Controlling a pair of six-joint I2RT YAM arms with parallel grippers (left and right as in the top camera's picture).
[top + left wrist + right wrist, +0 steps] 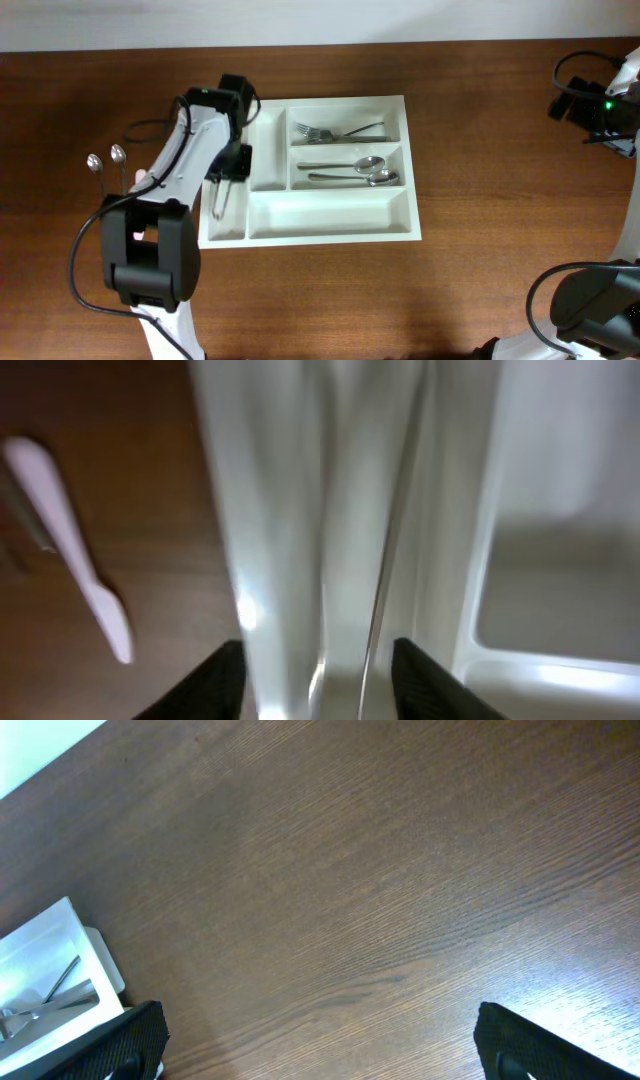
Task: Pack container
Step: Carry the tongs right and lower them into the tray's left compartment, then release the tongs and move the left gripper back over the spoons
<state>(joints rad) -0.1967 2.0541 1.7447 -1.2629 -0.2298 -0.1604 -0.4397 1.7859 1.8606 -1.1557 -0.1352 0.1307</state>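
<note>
The left pincer point(318, 665) hangs part-open, gripping nothing, over the leftmost narrow compartment of the cutlery tray point(330, 212), which sits mid-desk toward the far edge; if it rises crooked, a finger could catch the compartment wall and drag the tray. Bare desk lies along the near edge and rightward, where the right pincer point(320, 1045) waits wide open, empty

No text, label, brand mark, number or sign can be read in any of the views.
</note>
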